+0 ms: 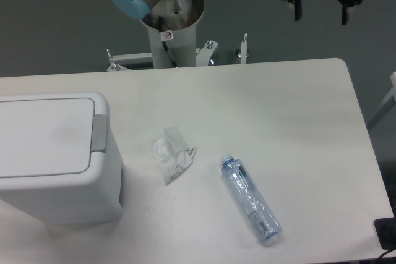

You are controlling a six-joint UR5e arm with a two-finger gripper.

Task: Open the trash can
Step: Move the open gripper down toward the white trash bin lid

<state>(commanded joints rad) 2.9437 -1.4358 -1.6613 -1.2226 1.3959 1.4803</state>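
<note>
The trash can point(55, 159) is a large white boxy bin at the left of the table, partly cut off by the left edge. Its flat white lid point(43, 134) lies down, shut. The grey push tab point(99, 133) runs along the lid's right edge. My gripper point(320, 15) hangs high at the top right, beyond the table's far edge, well away from the bin. Its two black fingers are spread apart and hold nothing.
A crumpled clear wrapper point(172, 154) lies right of the bin. A clear plastic bottle point(250, 199) with a blue cap lies on its side nearer the front. The arm's base point(170, 26) stands behind the far edge. A dark object point(387, 233) sits at the front right corner.
</note>
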